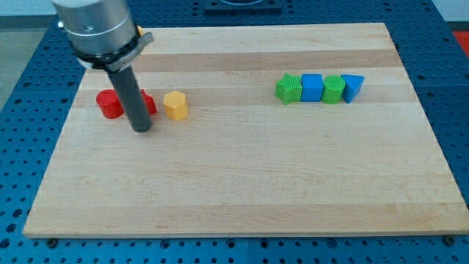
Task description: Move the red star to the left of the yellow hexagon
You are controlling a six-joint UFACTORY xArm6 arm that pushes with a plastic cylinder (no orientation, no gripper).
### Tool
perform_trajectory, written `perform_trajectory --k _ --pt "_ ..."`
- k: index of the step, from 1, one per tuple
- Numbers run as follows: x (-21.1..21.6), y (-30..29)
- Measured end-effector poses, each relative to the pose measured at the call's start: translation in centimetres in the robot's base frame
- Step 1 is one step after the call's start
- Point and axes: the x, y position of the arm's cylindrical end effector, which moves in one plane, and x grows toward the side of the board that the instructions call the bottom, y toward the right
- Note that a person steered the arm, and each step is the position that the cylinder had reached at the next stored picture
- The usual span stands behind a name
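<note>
The yellow hexagon sits on the wooden board's left part. A red block, likely the red star, lies just left of the hexagon, mostly hidden behind my rod. Another red block, round-looking, lies further to the view's left. My tip rests on the board just below the hidden red block, between the two red blocks and slightly toward the view's bottom.
A row of blocks sits at the upper right: a green block, a blue cube, a green block and a blue triangle-like block. The wooden board lies on a blue perforated table.
</note>
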Motion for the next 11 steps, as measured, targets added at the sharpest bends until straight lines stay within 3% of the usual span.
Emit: perform_trajectory --k 3,11 --pt "-1.6 7.5" --pt "-3.8 6.0"
